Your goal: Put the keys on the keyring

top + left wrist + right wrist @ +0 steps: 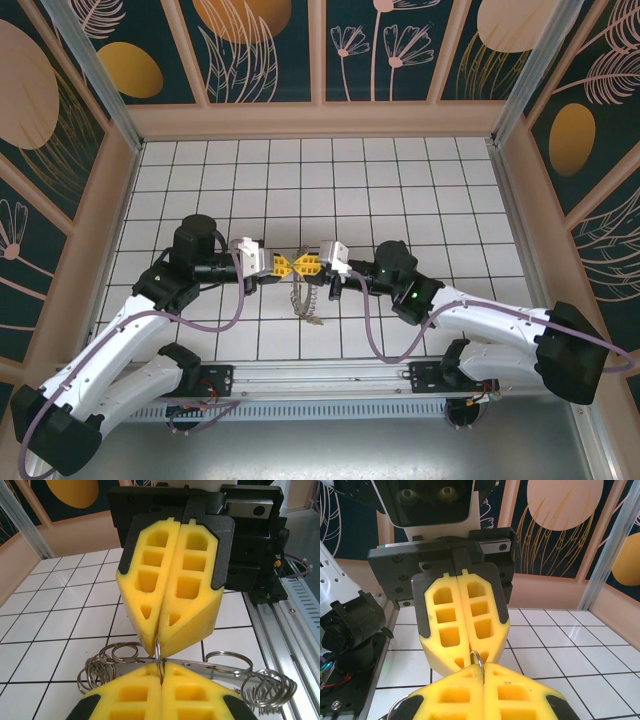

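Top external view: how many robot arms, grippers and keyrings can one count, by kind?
Arms: 2, the left arm and the right arm
Grippers: 2, the left gripper and the right gripper, both shut
Keyring: 1, pinched by both grippers
Total: 5

White-shelled left arm [120, 345] and right arm [495, 325], black joints, looping purple cables [215, 325], yellow cut-out plastic jaws; small green light [410, 297] at 4 o'clock.
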You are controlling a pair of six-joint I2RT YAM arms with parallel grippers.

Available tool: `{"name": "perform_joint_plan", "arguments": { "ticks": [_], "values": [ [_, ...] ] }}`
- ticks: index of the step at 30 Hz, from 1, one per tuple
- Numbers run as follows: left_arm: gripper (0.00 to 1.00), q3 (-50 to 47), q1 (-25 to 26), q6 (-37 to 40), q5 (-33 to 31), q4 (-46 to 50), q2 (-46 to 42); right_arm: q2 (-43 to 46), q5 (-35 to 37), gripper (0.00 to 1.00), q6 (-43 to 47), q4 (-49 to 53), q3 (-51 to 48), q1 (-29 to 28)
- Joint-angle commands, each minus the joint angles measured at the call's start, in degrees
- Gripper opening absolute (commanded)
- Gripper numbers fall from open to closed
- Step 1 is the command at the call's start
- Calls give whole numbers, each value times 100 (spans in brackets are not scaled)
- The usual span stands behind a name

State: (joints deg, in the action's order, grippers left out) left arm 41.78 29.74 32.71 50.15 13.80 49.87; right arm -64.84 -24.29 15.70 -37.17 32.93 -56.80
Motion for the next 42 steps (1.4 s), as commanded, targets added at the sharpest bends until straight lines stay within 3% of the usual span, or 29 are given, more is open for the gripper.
{"name": "perform_joint_plan", "arguments": {
  "ticks": [1, 5, 6, 7, 11, 20, 42],
  "values": [
    [0, 49, 28, 112, 134, -115, -55, 14, -129, 0, 135, -22, 74, -61],
    [0, 168, 29, 305, 101, 137, -30, 116, -35, 0, 711, 1199, 367, -66],
    [0, 189, 32, 325, 135, 169, -14, 147, 5, 3, 813, 1438, 426, -67],
    [0, 205, 31, 352, 164, 188, -7, 170, 30, 17, 877, 1639, 473, -60],
    [0, 182, 32, 494, 356, 184, 6, 184, 5, 23, 1109, 2211, 610, -52],
    [0, 164, 27, 645, 469, 218, 23, -48, -202, 17, 1193, 2454, 895, -46],
    [0, 131, 32, 849, 364, 457, 137, 74, -385, 20, 1320, 2706, 1127, -51]
  ]
}}
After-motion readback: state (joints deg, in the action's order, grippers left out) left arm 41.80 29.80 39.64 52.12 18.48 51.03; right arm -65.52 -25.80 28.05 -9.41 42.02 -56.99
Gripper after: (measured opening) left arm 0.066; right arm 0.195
